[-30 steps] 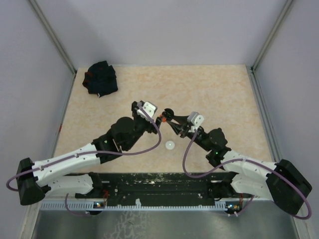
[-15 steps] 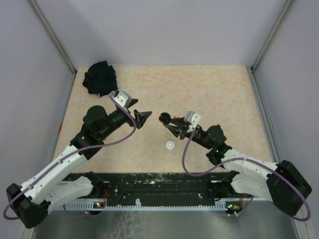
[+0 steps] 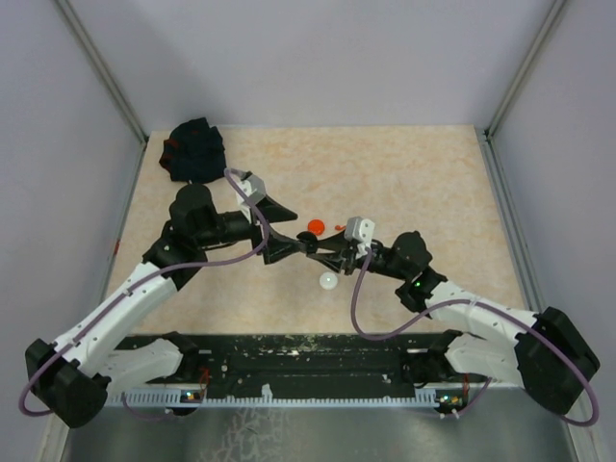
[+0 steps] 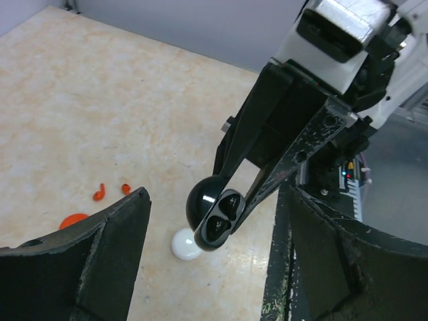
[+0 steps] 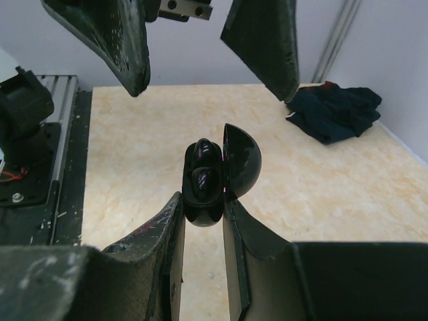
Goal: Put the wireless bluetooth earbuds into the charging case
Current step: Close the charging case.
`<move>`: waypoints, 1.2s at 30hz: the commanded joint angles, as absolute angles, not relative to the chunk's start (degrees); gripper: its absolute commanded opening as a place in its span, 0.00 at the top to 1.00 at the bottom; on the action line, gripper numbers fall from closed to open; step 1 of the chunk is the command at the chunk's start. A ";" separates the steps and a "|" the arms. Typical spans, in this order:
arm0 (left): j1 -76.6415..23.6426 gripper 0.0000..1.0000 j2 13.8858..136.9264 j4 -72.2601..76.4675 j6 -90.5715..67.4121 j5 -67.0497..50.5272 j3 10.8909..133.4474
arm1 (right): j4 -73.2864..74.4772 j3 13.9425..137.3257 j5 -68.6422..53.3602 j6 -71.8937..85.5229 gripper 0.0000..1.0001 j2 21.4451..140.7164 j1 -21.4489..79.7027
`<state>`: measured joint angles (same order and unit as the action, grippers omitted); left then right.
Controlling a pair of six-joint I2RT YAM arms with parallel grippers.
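Note:
The black charging case (image 5: 202, 190) is held off the table with its lid (image 5: 242, 160) swung open, and my right gripper (image 5: 200, 200) is shut on its base. Two dark glossy shapes lie in its wells; I cannot tell whether they are earbuds. In the left wrist view the case (image 4: 215, 215) hangs between the wide-open fingers of my left gripper (image 4: 214, 200), which touch nothing. From above, the left gripper (image 3: 292, 234) faces the right gripper (image 3: 310, 243) at the table's middle. Two tiny red pieces (image 4: 99, 194) lie on the table.
A white round piece (image 3: 328, 280) lies just below the case, toward the near edge. A red-orange disc (image 3: 315, 226) sits just behind the grippers. A black fabric bundle (image 3: 195, 151) lies at the far left corner. Walls close in the table's sides.
My left arm drew back to the left, then returned with its jaws wider, now straddling the case. The right gripper carried the case a little left and lower. The red-orange disc is now uncovered.

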<state>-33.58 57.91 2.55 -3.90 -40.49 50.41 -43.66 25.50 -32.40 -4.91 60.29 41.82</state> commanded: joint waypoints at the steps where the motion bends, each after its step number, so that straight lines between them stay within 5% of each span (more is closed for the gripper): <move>1: -33.05 0.12 60.28 3.36 -5.86 -50.21 53.34 | -45.92 29.14 -37.57 -4.85 1.00 61.06 41.50; 36: -33.14 0.18 62.86 2.58 -0.62 -64.35 52.30 | -46.93 28.31 -36.14 -6.25 1.00 62.26 41.51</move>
